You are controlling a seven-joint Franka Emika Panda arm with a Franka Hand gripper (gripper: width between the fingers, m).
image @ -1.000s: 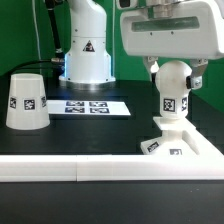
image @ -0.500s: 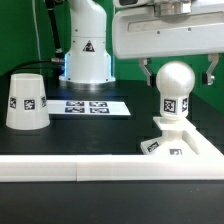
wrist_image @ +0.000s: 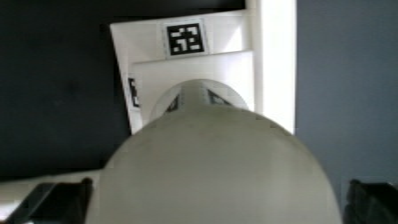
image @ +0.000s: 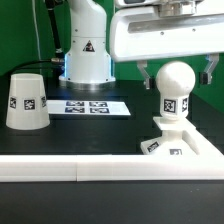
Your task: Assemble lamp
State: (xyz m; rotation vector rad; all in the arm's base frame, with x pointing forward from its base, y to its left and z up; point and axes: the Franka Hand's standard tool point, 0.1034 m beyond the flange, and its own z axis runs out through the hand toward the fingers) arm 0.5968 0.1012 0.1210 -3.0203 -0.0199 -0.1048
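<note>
Lamp bulb (image: 176,90) stands upright on the base (image: 186,143), lower right of frame. Our gripper (image: 179,75) hangs wide open around it, gripping nothing. We reckon a crooked shade (image: 27,100) drop could topple it.

Bright, even light is falling from above, bleaching the white bulb (image: 171,104) between the fingers of the gripper (image: 178,77) and shading its left side and underside softly. In the wrist view the bulb, close under the gripper, is looming blurred and greyish, while the base (wrist_image: 178,45) farther below it is showing sharper, its tag readable.
</note>
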